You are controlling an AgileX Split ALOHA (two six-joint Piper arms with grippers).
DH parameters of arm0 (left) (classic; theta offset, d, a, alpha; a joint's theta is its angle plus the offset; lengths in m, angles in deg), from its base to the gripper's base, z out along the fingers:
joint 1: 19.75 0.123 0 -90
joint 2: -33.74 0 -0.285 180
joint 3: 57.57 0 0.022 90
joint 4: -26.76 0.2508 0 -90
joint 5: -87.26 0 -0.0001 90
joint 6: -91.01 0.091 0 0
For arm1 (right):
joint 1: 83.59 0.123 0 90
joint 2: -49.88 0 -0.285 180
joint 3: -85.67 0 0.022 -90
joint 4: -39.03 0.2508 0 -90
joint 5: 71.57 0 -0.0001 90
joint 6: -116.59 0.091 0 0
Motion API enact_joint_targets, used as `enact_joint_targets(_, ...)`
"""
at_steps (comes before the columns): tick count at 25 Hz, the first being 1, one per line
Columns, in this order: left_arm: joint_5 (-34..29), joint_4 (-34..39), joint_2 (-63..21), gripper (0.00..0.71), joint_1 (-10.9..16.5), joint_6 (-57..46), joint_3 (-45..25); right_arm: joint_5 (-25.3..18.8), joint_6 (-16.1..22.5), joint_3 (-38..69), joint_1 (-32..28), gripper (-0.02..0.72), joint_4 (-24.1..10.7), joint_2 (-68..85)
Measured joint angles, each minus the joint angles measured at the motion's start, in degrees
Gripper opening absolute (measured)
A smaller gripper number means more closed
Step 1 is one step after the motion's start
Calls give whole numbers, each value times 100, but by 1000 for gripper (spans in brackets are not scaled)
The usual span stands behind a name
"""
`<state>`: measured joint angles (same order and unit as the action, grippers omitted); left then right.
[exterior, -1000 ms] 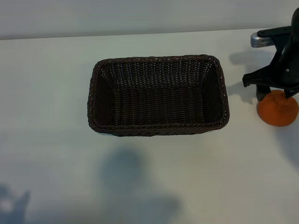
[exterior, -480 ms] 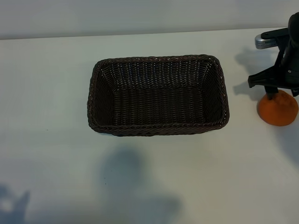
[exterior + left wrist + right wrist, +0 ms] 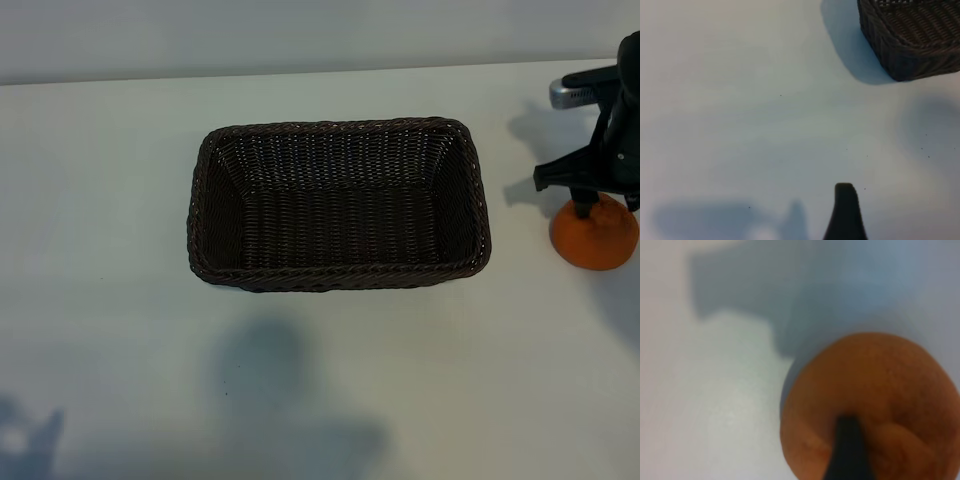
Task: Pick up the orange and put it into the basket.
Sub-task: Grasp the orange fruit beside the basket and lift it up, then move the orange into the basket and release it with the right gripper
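Note:
The orange (image 3: 594, 236) rests on the white table at the far right, to the right of the basket (image 3: 205, 215). The basket is dark brown wicker, rectangular, and has nothing in it. My right gripper (image 3: 606, 192) is down on the top of the orange, which still sits on the table. In the right wrist view the orange (image 3: 875, 385) fills the near field, with a dark part of the gripper lying across it. My left arm is out of the exterior view. Its wrist view shows one dark finger (image 3: 845, 215) over bare table and a corner of the basket (image 3: 905, 45).
The white table (image 3: 110, 300) stretches to the left of and in front of the basket. Its far edge meets a pale wall (image 3: 300, 35). Arm shadows fall on the near part of the table (image 3: 270, 380).
My right gripper has shifted slightly to the right and settled lower onto the orange. The orange and the basket have not moved.

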<state>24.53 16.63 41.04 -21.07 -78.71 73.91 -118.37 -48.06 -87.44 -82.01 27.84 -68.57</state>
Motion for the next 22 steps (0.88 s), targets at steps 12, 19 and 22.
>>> enact_joint_targets(12, 0, 0, 0, 552, 0, 0, 0, -214, -205, -41, 0, 89, 50, -91)
enact_joint_targets(19, 0, 0, 0, 552, 0, 0, 0, -402, -299, -41, 0, 87, 130, 359)
enact_joint_targets(22, 0, 0, 0, 552, 0, 0, 0, -562, -376, -41, 0, 85, 136, 751)
